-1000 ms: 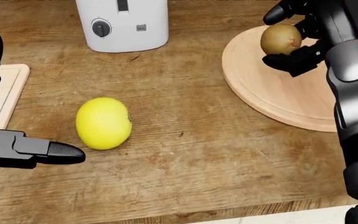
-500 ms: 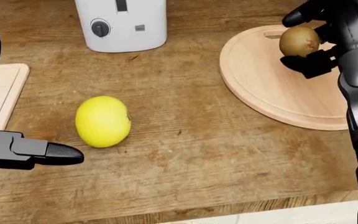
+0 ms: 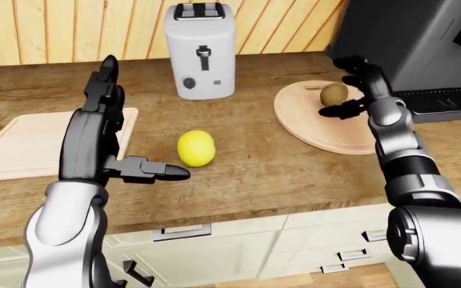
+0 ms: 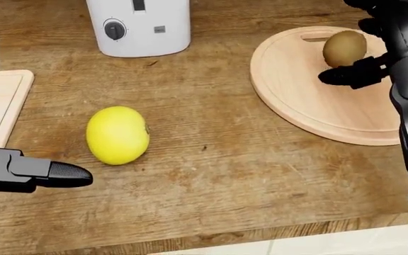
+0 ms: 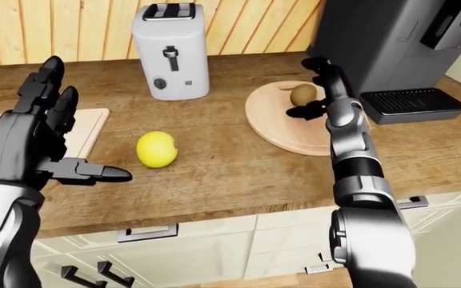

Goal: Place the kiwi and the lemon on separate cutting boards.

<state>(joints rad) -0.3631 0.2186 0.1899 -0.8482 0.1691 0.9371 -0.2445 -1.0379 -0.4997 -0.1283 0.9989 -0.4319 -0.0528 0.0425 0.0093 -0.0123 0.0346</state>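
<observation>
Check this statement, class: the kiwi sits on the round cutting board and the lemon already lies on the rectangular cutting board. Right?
Not quite. The kiwi is on the round cutting board, but the head view shows the lemon lying on the bare counter, beside the rectangular cutting board, not on it.

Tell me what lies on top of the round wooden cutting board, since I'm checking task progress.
The brown kiwi rests on the round wooden cutting board, with the right robot hand open around it. The board patch beneath the kiwi is hidden. The yellow lemon sits on the wooden counter.

Glossy black hand (image 5: 34, 129) (three-fingered), grey forearm segments (image 3: 390, 126)
</observation>
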